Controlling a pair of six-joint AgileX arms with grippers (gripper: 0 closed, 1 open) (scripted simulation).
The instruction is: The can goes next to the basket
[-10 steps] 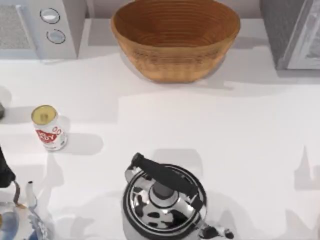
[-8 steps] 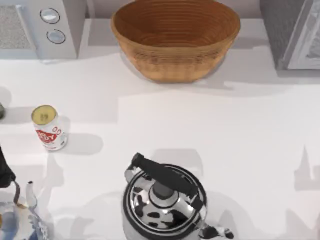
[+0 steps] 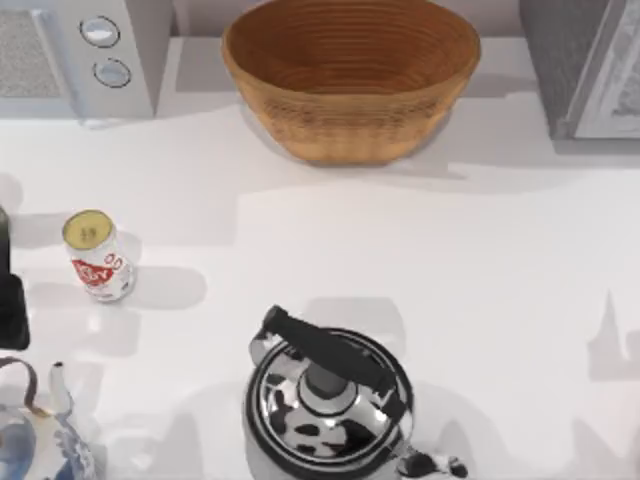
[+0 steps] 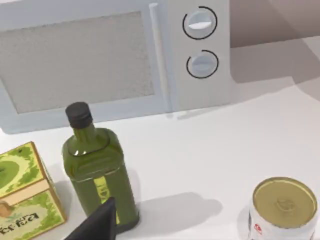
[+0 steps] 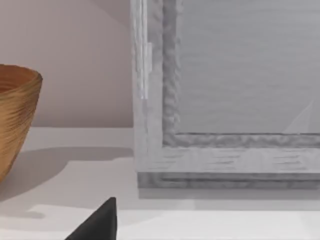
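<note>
Overhead, the can (image 3: pixel 96 256) stands upright on the white table (image 3: pixel 400 240) near its left edge, well apart from the basket (image 3: pixel 350 75), which sits at the far middle. A steel kettle (image 3: pixel 328 400) with a black handle stands at the near edge, between the two in left-right terms. A microwave (image 3: pixel 80 55) occupies the far left corner, and a grey appliance (image 3: pixel 585 65) the far right. The left arm (image 3: pixel 10 300) shows as a dark shape at the left edge, just beside the can; a blue-patterned teapot (image 3: pixel 35 440) sits in the near left corner.

From the left wrist, the can (image 4: pixel 282 209) appears with its dull gold top, near a green bottle (image 4: pixel 97 175) and a green box (image 4: pixel 25 192), with the microwave (image 4: pixel 110 60) behind. One dark fingertip (image 4: pixel 100 225) is visible; whether the left gripper is spread or closed cannot be told.

From the right wrist, the basket (image 5: pixel 15 120) sits beside the grey appliance (image 5: pixel 225 100). One dark fingertip (image 5: pixel 102 222) is in view, and the right gripper's state cannot be told either.
</note>
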